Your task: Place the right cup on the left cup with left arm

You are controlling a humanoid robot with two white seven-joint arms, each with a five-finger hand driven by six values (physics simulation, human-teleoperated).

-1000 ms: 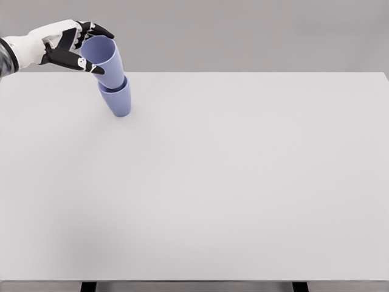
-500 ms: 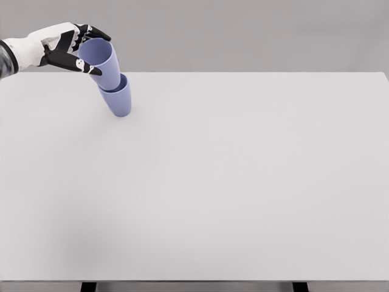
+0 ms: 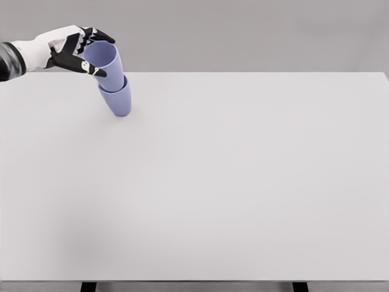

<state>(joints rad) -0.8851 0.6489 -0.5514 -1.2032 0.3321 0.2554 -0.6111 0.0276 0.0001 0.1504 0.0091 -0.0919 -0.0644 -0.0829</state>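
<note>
Your upper cup (image 3: 104, 64) sits nested in the lower cup (image 3: 118, 100), which stands on the table (image 3: 243, 182) near its far left corner. Both are upright, so the stack looks steady. Judge these cups as light, stiff, smooth plastic: they slide easily and tip at a nudge, so take the upper one near its rim, thumb against fingers across the wall. Your left hand (image 3: 72, 48) reaches in from the left of the stack, palm toward the upper cup, fingers (image 3: 96, 34) curled over the rim and thumb along the near wall. It appears to grip the cup, though only loosely.
</note>
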